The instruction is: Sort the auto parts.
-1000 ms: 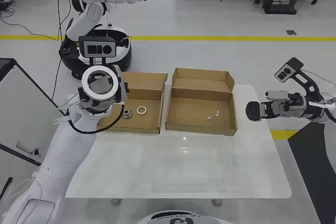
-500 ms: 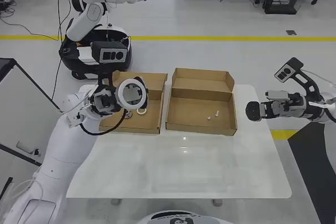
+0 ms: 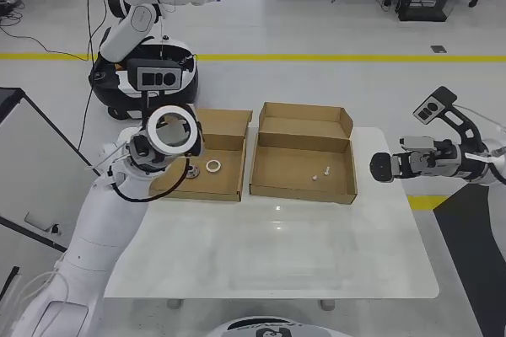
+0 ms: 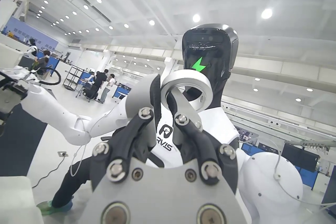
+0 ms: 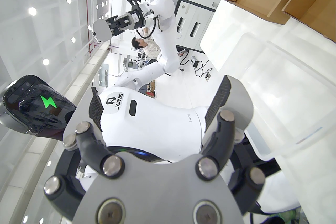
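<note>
white table (image 3: 320,253) in a bright hall. left gripper (image 4: 164,93) clamps a metal ring (image 4: 189,75) held aloft, and the left box (image 3: 198,195) lies just lower right of it in frame. right gripper (image 5: 157,99) gapes, well apart at the far right.

Bare worktop (image 3: 278,253) runs from the near edge to the cardboard left box (image 3: 223,126) and right box (image 3: 291,164), which stand side by side. Low walls and raised back flaps ring both. The left arm (image 3: 118,189) overhangs the left box; the right box lies open from above.
</note>
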Robot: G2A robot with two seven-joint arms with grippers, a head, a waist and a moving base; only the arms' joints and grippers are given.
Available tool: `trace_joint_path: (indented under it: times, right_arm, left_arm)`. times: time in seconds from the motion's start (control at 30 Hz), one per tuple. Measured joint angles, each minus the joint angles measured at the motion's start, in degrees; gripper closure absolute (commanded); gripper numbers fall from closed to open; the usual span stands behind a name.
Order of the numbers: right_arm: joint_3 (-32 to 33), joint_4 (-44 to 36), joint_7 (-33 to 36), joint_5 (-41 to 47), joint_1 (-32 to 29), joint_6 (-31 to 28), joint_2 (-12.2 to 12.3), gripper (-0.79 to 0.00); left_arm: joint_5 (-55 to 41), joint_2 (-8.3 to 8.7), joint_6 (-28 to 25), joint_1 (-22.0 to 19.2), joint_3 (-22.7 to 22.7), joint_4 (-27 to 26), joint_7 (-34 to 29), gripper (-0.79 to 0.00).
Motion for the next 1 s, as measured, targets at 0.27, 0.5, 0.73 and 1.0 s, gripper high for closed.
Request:
trace_joint_path:
  times: [0.27, 0.5, 0.73, 1.0]
  right_arm:
    - [0.0, 0.0, 0.0, 0.0, 0.0, 0.0, 0.0, -0.785]
    - [0.0, 0.0, 0.0, 0.0, 0.0, 0.0, 0.0, -0.785]
    - [0.0, 0.0, 0.0, 0.0, 0.0, 0.0, 0.0, -0.785]
    - [0.0, 0.0, 0.0, 0.0, 0.0, 0.0, 0.0, -0.785]
  left_arm:
    - [0.3, -0.23, 0.0, 0.2, 0.2, 0.2, -0.4, 0.000]
    - [0.3, -0.23, 0.0, 0.2, 0.2, 0.2, -0.3, 0.000]
    - [3.1, -0.14, 1.4, 0.5, 0.0, -0.1, 0.7, 0.000]
    - [19.8, 0.62, 8.4, 2.5, 0.3, 1.8, -0.4, 0.000]
